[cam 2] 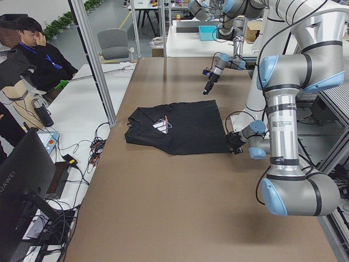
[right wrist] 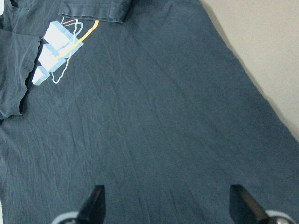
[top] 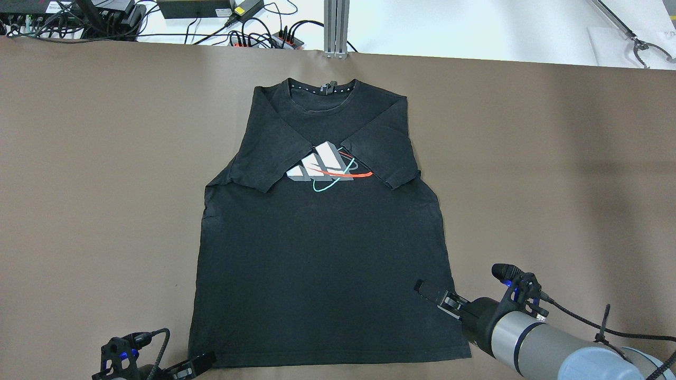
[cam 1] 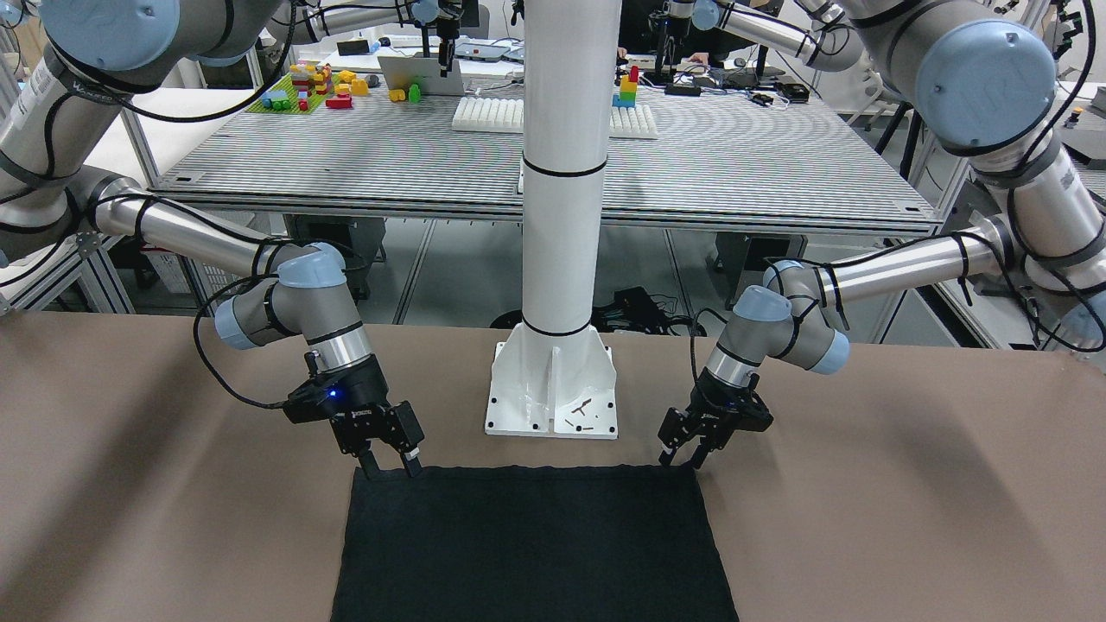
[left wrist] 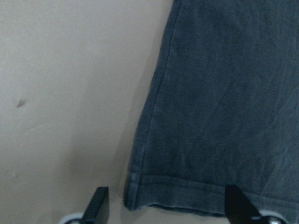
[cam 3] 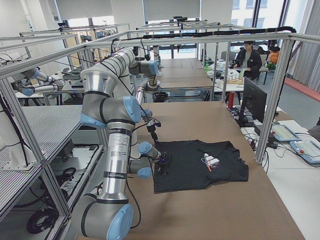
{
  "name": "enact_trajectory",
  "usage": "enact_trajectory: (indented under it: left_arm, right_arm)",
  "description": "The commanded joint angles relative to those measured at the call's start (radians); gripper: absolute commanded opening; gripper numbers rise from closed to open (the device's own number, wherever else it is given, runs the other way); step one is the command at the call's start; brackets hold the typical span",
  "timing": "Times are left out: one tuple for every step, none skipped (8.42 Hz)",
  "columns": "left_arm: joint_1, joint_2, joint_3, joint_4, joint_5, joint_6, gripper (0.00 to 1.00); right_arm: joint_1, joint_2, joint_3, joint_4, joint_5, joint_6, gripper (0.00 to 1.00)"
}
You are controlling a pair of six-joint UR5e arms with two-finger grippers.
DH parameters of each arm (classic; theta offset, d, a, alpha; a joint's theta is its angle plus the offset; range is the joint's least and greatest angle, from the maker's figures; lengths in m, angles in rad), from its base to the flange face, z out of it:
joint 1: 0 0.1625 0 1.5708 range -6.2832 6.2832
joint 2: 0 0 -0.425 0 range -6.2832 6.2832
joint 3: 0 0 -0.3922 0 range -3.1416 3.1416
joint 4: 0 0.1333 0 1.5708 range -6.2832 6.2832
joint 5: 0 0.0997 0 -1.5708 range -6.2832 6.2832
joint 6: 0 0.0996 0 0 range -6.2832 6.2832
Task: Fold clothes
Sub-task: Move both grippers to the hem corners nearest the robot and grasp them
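Shirt lying flat on table, sleeves folded in.
L gripper & R gripper both gaping open at hem end.

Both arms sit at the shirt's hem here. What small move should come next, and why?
Probably lower both and shut on the hem corners. The left gripper is open astride the shirt's corner; the right gripper hangs open at the other. The sleeves are already folded in, so carrying the hem to the collar seems due.
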Motion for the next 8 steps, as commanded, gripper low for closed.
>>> enact_trajectory:
  left_arm:
    - [-0.001, 0.003, 0.003, 0.006, 0.002, 0.001, 0.46]
    - [-0.001, 0.009, -0.001, 0.006, 0.002, 0.002, 0.44]
    - [-0.002, 0.011, -0.001, 0.004, 0.002, 0.002, 0.41]
    - [-0.002, 0.019, -0.005, 0.006, 0.002, 0.004, 0.39]
    - [-0.002, 0.026, -0.008, 0.004, 0.002, 0.005, 0.39]
    - [-0.002, 0.026, -0.01, 0.004, 0.002, 0.005, 0.39]
    - [-0.002, 0.025, -0.01, 0.004, 0.002, 0.007, 0.39]
    - [-0.001, 0.025, -0.01, 0.004, 0.002, 0.007, 0.33]
  right_arm:
    - [0.0, -0.002, -0.001, -0.001, 0.0, -0.001, 0.94]
    - [0.0, -0.002, -0.001, -0.002, 0.0, -0.001, 0.94]
    - [-0.001, -0.002, -0.001, 0.0, 0.0, -0.001, 0.94]
    - [-0.001, -0.002, -0.001, 0.0, 0.0, -0.001, 0.94]
    - [-0.001, -0.002, -0.002, 0.0, 0.0, -0.001, 0.94]
    - [-0.001, -0.002, -0.005, -0.001, 0.002, -0.001, 0.94]
    - [-0.001, -0.002, -0.005, 0.0, 0.002, -0.001, 0.94]
    - [-0.001, -0.002, -0.005, 0.0, 0.002, -0.001, 0.94]
